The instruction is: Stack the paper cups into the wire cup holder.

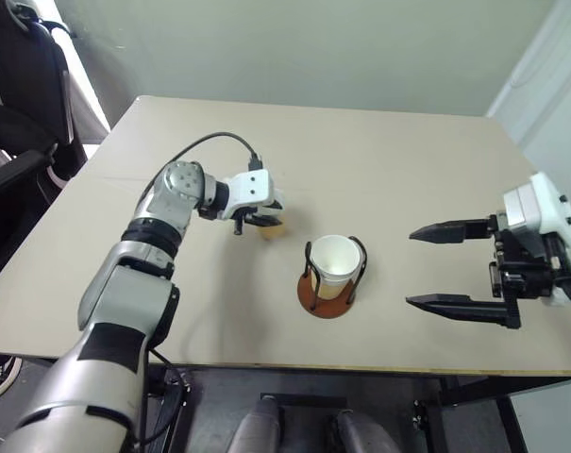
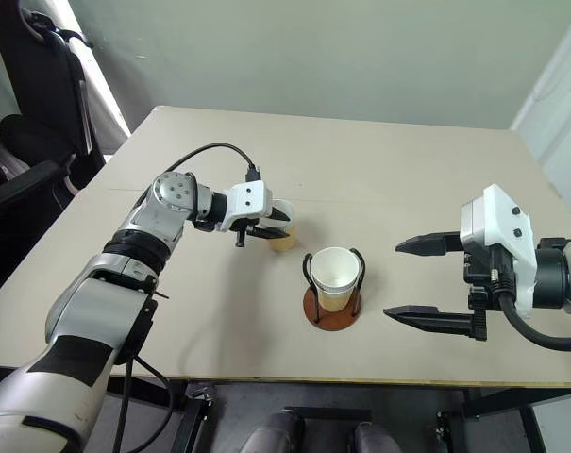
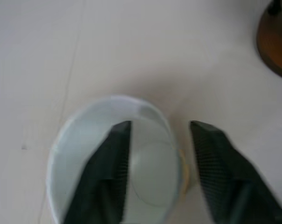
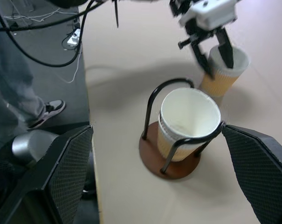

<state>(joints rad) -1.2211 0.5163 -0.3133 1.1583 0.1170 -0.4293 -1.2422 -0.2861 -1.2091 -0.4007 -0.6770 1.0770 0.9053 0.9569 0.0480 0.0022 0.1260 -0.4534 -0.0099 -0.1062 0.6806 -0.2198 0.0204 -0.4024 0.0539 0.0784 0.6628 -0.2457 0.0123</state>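
Left wrist view: left gripper (image 3: 154,172) astride the wall of a loose paper cup (image 3: 85,140), one finger (image 3: 108,172) inside the white interior, the other (image 3: 220,172) outside against the tan wall; jaws narrowed about the wall, firmness of the pinch not discernible. Cup upright on the table (image 3: 131,46), mouth up, long axis vertical. Edge of the reddish-brown base of the wire cup holder (image 3: 276,46) at the frame corner.

Right eye view: same cup (image 2: 283,231) standing just beside the holder (image 2: 333,307), on its far left, apart from it; left gripper (image 2: 266,229) reaching in from the robot's left. Nested paper cups (image 2: 334,274) upright between the holder's two black wire loops, mouth up. Right gripper (image 2: 412,279) to the right of the holder, well apart, fingers spread wide, empty.

Right wrist view: stepped rims of the nested cups (image 4: 189,119), not separable from the head views; a person's shoe (image 4: 47,112) on the floor beyond the table edge
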